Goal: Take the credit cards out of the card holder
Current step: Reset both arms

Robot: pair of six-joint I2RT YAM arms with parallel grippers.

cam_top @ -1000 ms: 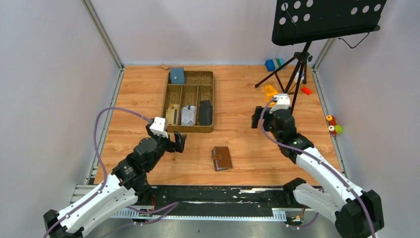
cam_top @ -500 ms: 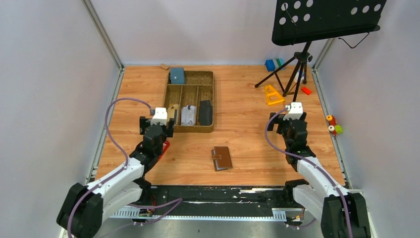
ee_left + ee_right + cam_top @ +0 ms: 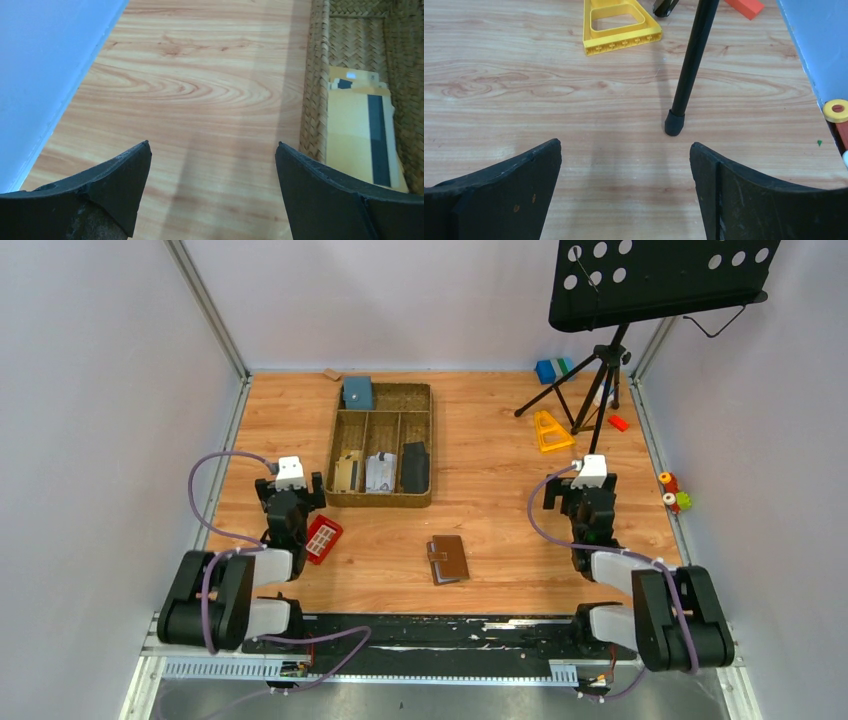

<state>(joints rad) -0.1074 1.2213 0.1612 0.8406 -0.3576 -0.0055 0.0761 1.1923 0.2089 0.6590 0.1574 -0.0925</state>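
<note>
Card holder (image 3: 449, 559) lies flat on the table on the near side of the wicker tray (image 3: 384, 503), a bit right of the tray's near-right corner. Brown cover is up and it looks folded shut. Nothing is touching it.

Left gripper (image 3: 212, 150) sits just off the tray's near-left corner, claw spread wide and empty, bare wood between the fingers. Right gripper (image 3: 624, 147) is well to the right of the tray, also spread wide and empty. Both arms are folded low by their bases, neither aimed at the holder.

Tray's near-left compartment holds a yellow striped card (image 3: 360, 135) lying flat. The middle compartment has a grey item (image 3: 381, 472) and the right one a dark item (image 3: 415, 468); I can't tell what either is. A red flat piece (image 3: 322, 538) lies near-left of the tray, possibly a card, but it's too small to say.

My read: cards are out in the tray, so removal may be done. With the holder shut I can't see whether any remain inside. If some do, what's left is open it, pinch them out and drop them in the tray.
</note>
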